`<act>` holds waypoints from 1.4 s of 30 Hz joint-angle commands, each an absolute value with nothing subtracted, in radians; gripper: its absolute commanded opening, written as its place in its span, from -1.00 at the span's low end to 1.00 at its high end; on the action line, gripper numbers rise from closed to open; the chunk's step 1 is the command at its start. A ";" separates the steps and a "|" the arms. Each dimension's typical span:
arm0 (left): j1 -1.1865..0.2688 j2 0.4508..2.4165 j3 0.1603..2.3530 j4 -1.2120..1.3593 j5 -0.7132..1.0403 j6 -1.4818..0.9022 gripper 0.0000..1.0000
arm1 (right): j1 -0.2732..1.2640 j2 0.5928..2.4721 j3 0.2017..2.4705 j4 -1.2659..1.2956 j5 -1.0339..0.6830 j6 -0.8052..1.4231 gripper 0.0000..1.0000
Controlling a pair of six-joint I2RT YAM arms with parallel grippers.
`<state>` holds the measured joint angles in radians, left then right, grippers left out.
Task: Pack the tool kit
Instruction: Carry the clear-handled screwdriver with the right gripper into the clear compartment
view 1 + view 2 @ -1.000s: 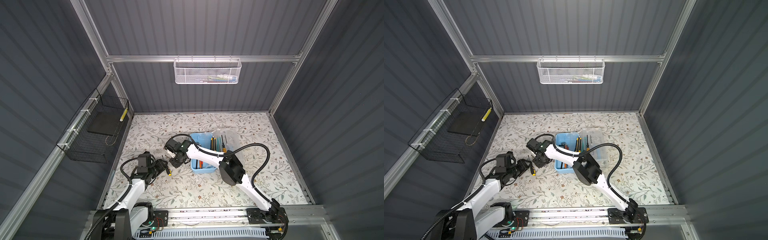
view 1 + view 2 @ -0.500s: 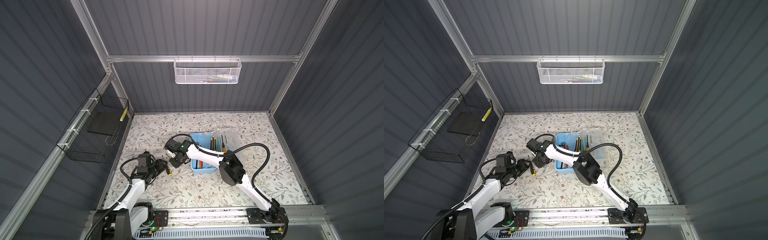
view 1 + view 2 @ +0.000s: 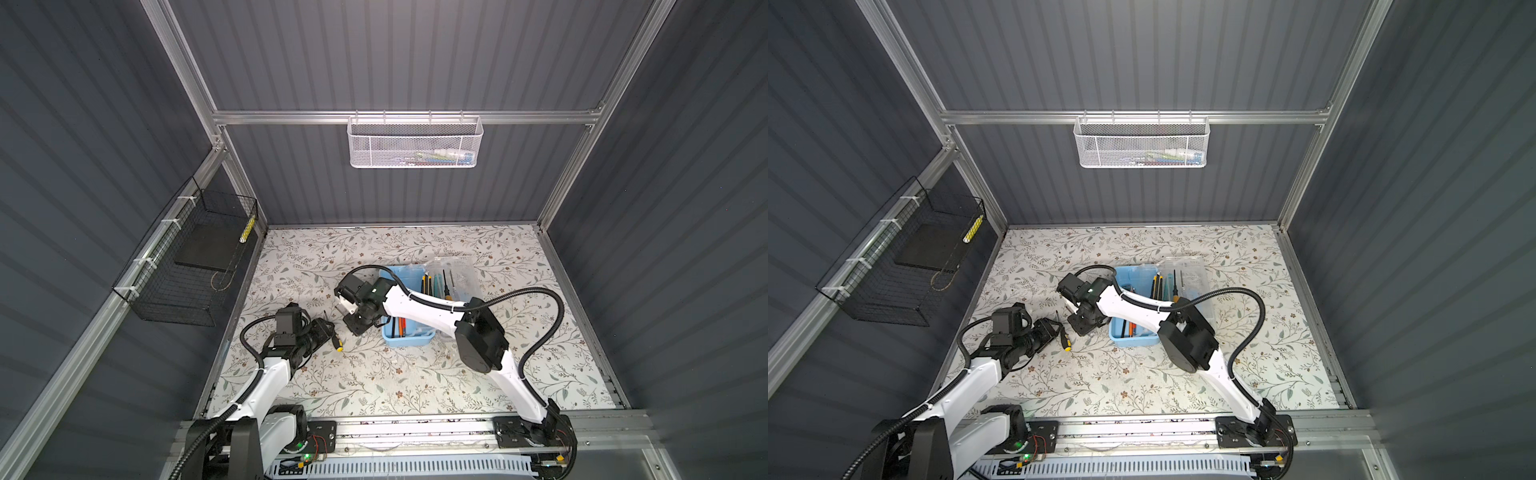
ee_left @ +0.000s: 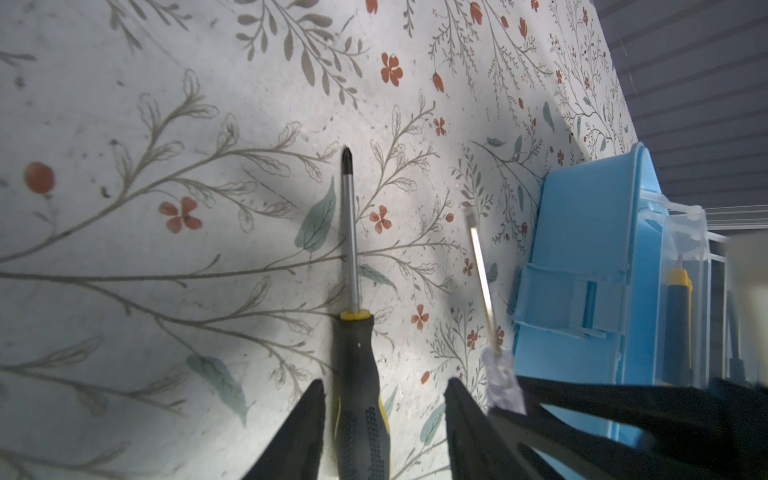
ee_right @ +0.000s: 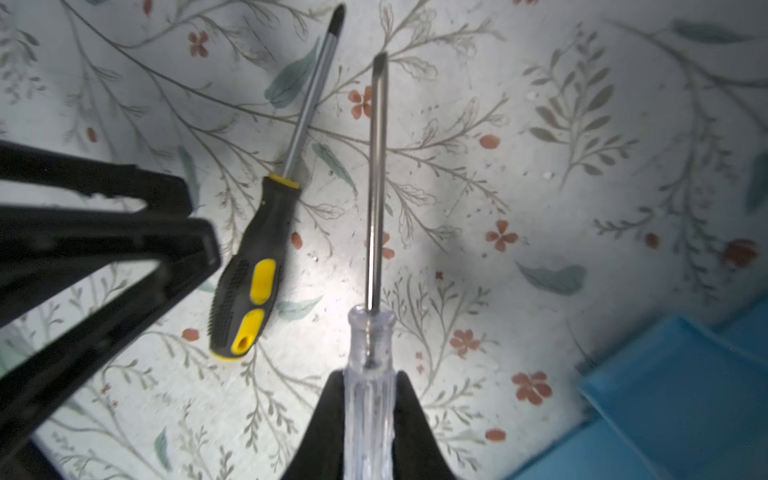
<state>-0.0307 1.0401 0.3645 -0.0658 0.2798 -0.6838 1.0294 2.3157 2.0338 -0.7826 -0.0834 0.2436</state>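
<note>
Where the floral-patterned counter (image 3: pixel 374 386) spreads out below the camera, the small rectangular light-blue plastic box (image 3: pixel 409 341) sits near its middle. The box is open, and its clear lid (image 3: pixel 457 270) is folded out on its right side in both top views. Several slim tools (image 3: pixel 397 326), yellow-black and orange, lie lengthwise inside the box.

The right arm reaches across the box, and the right claw (image 3: pixel 358 326) hangs just beside the box's left wall, near the front corner. It is clenched on the clear plastic handle of a flat-blade screwdriver (image 5: pixel 370 345), whose steel shaft runs roughly alongside that wall. Whether its tip touches the counter cannot be told.

Farther from the box on the same side, the left claw (image 4: pixel 384 380) is released. Its 2 black fingers (image 4: pixel 303 419) stand either side of a handle, with a gap showing on each side.

That handle belongs to the yellow-black screwdriver (image 4: pixel 359 374), a cross-head one lying flat on the counter. It lies nearly parallel to the clear-handled 1 and is the farther of the 2 from the box.
</note>
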 commanded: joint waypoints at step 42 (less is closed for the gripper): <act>-0.025 1.119 0.476 -0.109 0.260 -0.631 -0.03 | 0.412 1.458 1.106 -0.619 0.105 0.311 -0.79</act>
